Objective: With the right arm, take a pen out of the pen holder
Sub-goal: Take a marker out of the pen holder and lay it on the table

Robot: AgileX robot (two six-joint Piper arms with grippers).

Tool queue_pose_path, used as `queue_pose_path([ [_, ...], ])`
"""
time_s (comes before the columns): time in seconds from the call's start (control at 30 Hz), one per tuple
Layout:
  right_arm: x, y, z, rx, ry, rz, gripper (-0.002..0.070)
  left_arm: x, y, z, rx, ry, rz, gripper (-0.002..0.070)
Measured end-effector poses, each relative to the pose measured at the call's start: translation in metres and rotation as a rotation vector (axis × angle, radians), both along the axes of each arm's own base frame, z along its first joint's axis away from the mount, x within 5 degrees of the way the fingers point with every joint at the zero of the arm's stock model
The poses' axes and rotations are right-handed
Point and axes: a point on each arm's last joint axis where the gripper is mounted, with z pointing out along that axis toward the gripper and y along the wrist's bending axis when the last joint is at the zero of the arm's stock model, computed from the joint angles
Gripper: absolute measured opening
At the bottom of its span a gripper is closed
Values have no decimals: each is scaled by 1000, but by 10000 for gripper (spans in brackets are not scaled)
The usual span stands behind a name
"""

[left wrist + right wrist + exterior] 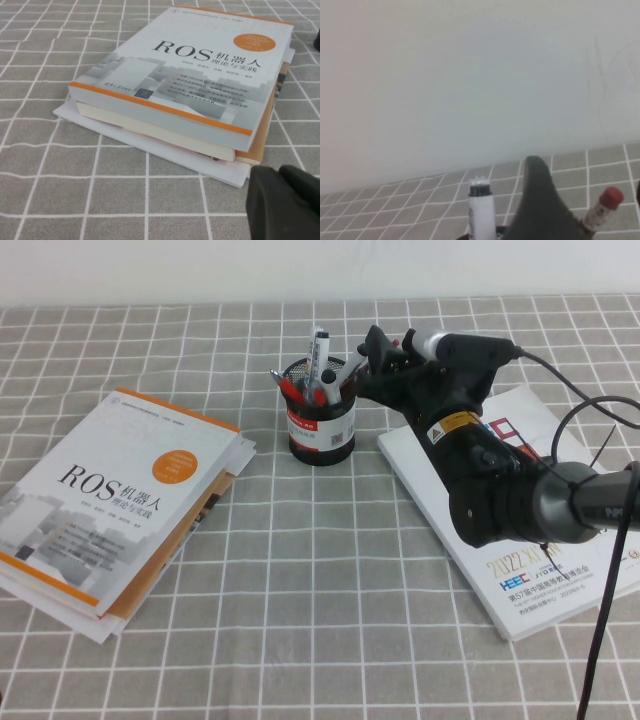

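1. Pen holder [321,418]: a black mesh cup with a red-and-white label. It stands upright on the grey checked cloth [330,600] near the middle of the table, towards the far side, and is full of pens [305,390].
2. Far left, the left gripper [284,202] shows only in its own wrist view. It is a dark shape low over the cloth, just beside a corner of a stack of books. Whether it is spread or closed I cannot tell.
3. That stack [60,600] lies left of the holder, well apart from it. An orange-edged ROS book [120,490] is on top, with thinner volumes and a white sheet beneath, slightly fanned.
4. In the holder, a white marker [319,350] with a black cap rises tallest, roughly upright. Red-bodied pens lean to the left rim and a pale pen leans to the right rim.
5. The right gripper [390,345] hovers at the holder's right rim, level with the pen tops, spread wide and gripping nothing. In its wrist view, one dark finger [540,210] stands between the white marker and a red-capped pen [605,202]. Whether it touches either I cannot tell.
6. Farthest right, a white booklet [520,590] lies flat under the right arm, apart from the holder.
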Motion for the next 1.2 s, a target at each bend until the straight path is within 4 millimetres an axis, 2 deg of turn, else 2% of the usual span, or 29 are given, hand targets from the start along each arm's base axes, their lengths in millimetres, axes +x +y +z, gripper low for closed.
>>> queue_pose_path([
  [0.17,0,0,-2,-1,7,-3,349,0,0,0,0,0,0,-3],
  [0.47,2,1,-18,16,54,-1,349,0,0,0,0,0,0,-3],
  [1.2,9,3,-5,63,21,-12,347,0,0,0,0,0,0,-3],
])
